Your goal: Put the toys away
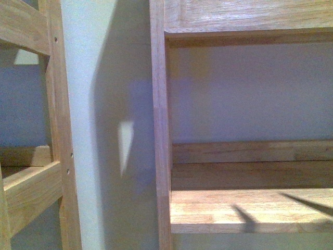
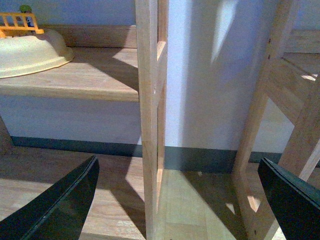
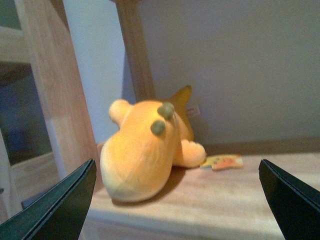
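The front view shows a wooden shelf unit (image 1: 250,203) against a pale wall (image 1: 114,104). One flat board sits low in the picture, with light and thin dark shadows on it. Another board (image 1: 250,21) runs across the top. A tall wooden post (image 1: 160,130) stands at the side of the shelf. Further left there is a second wooden frame (image 1: 36,182) with slanting bars. No arm and no toy show up here.

The left wrist view looks down along a wooden post (image 2: 149,125) to a wooden floor (image 2: 190,200). A dark strip (image 2: 75,146) runs along the bottom of the wall. The left gripper (image 2: 180,200) is wide open. Its two dark fingers (image 2: 65,205) sit far apart at the bottom corners, and nothing is between them. On a shelf board (image 2: 85,75) rests a cream bowl-shaped thing (image 2: 30,55). Behind it is a small orange fence toy (image 2: 17,22) with something green on top.

The right wrist view shows the plush animal (image 3: 145,150). It is orange-yellow and soft, and it lies on a wooden shelf (image 3: 225,195), close to a wooden post (image 3: 60,90) and near the wall. Two small olive pads (image 3: 162,120) stick up from it, and a pointed ear pokes out behind. A little colored tag (image 3: 222,162) lies just beside it. The right gripper (image 3: 175,200) is also wide open. Its dark fingers (image 3: 290,200) are far apart, and it holds nothing. The toy is apart from both fingers.
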Available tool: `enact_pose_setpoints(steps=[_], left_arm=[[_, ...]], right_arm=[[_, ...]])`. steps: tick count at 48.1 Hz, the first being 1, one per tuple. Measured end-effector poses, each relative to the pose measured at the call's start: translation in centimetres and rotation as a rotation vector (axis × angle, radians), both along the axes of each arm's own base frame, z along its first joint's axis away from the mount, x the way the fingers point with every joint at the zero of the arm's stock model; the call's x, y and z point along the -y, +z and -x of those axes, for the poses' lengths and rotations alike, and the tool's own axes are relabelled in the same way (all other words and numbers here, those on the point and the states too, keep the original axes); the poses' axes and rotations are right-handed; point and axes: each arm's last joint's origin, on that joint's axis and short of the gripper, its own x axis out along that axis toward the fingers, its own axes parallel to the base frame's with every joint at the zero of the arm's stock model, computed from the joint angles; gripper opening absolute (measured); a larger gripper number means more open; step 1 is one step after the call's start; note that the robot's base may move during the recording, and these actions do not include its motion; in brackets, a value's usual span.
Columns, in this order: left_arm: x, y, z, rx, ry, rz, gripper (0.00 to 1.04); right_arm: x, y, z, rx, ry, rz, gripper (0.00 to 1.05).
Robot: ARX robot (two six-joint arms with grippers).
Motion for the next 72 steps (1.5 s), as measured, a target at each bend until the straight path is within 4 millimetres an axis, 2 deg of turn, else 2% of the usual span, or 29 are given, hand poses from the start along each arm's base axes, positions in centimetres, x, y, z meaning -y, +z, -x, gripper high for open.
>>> enact_pose_setpoints(steps=[6, 12, 16, 24, 29, 34, 38, 43, 53, 72], left_arm=[[0.0, 0.0, 0.0, 0.0, 0.0, 0.0, 0.98], [0.0, 0.0, 0.0, 0.0, 0.0, 0.0, 0.98], [0.0, 0.0, 0.0, 0.0, 0.0, 0.0, 0.98], [0.0, 0.0, 0.0, 0.0, 0.0, 0.0, 0.98], [0.0, 0.0, 0.0, 0.0, 0.0, 0.0, 0.98], [0.0, 0.0, 0.0, 0.0, 0.0, 0.0, 0.98], [0.0, 0.0, 0.0, 0.0, 0.0, 0.0, 0.98], [0.0, 0.0, 0.0, 0.0, 0.0, 0.0, 0.98], [0.0, 0.0, 0.0, 0.0, 0.0, 0.0, 0.98], [0.0, 0.0, 0.0, 0.0, 0.0, 0.0, 0.98]], right_arm=[[0.8, -4.9, 3.1, -0.049, -0.057, 0.029, 0.98], [1.6, -9.2, 5.2, -0.098, -0.108, 0.034, 0.98], [2.0, -13.0, 6.5, -0.176, -0.126, 0.023, 0.98], [1.3, -19.2, 8.2, -0.291, -0.134, 0.031, 0.98], [0.4, -21.8, 9.3, -0.299, -0.168, 0.104, 0.97], [-0.1, -23.1, 9.6, -0.404, -0.296, 0.16, 0.84], [-0.5, -24.7, 9.6, -0.451, -0.374, 0.199, 0.67], [-1.4, -25.6, 9.7, -0.435, -0.339, 0.234, 0.47], [-1.4, -27.2, 9.6, -0.436, -0.347, 0.248, 0.04], [-1.4, -28.5, 9.7, -0.433, -0.349, 0.251, 0.03]])
